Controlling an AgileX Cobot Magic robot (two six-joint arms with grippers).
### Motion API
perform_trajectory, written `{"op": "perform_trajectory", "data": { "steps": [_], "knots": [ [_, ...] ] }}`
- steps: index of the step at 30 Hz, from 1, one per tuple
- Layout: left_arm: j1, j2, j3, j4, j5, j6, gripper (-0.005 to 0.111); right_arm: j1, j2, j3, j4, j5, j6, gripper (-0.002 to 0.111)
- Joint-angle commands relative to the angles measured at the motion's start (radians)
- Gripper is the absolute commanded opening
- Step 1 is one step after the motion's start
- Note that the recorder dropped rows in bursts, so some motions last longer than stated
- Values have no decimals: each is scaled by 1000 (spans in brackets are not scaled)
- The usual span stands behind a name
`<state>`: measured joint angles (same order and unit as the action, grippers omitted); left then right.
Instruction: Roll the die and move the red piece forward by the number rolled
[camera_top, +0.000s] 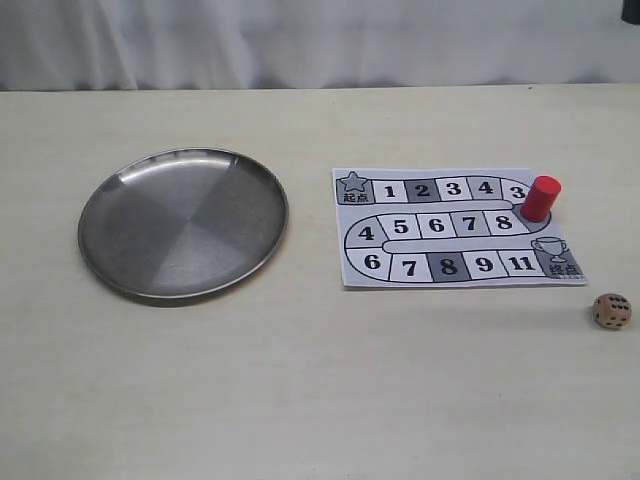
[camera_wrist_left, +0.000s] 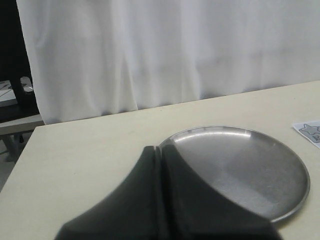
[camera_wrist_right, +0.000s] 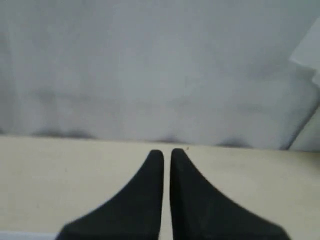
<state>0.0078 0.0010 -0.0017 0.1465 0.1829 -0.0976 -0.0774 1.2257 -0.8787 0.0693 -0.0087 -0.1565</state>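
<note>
The red piece (camera_top: 541, 197) stands upright on the right end of the board's top row, over the curve just past the second square marked 3. The pale die (camera_top: 611, 311) rests on the table below and to the right of the paper board (camera_top: 455, 228). Only a dark bit of my right gripper shows in the exterior view, at the top right edge. In the left wrist view my left gripper (camera_wrist_left: 161, 149) is shut, its black fingers pressed together with nothing between them, just in front of the steel plate (camera_wrist_left: 240, 165). My right gripper (camera_wrist_right: 167, 153) is shut over bare table, only a thin slit between its fingers.
A round steel plate (camera_top: 183, 223) lies empty on the left half of the table. The numbered paper board lies right of it, with a star square at its top left and a trophy square at its bottom right. A white curtain hangs behind the table.
</note>
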Motion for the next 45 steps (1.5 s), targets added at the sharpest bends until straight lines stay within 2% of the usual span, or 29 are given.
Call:
{"op": "perform_trajectory", "data": {
  "steps": [1,6,10,11,13,15,19,21,25,28,45],
  "knots": [
    [-8,-1,2,-2,-10,-1,0,-1,-187,318,64,-376,43,4],
    [-8,-1,2,-2,-10,-1,0,-1,-383,633,45,-589,124,4],
    [-8,-1,2,-2,-10,-1,0,-1,-606,872,-182,-727,226,4],
    [-8,-1,2,-2,-10,-1,0,-1,-646,879,-216,-724,237,4],
    [-8,-1,2,-2,-10,-1,0,-1,-768,879,-293,-493,323,4],
    [-8,-1,2,-2,-10,-1,0,-1,-840,879,-291,-298,336,4],
    [-8,-1,2,-2,-10,-1,0,-1,-928,879,-164,-44,336,4],
    [-8,-1,2,-2,-10,-1,0,-1,-945,879,-159,59,336,4],
    [-8,-1,2,-2,-10,-1,0,-1,-946,879,-155,59,336,4],
    [-8,-1,2,-2,-10,-1,0,-1,-946,879,-38,55,336,4],
    [-8,-1,2,-2,-10,-1,0,-1,-946,879,-35,55,336,4]
  ]
}}
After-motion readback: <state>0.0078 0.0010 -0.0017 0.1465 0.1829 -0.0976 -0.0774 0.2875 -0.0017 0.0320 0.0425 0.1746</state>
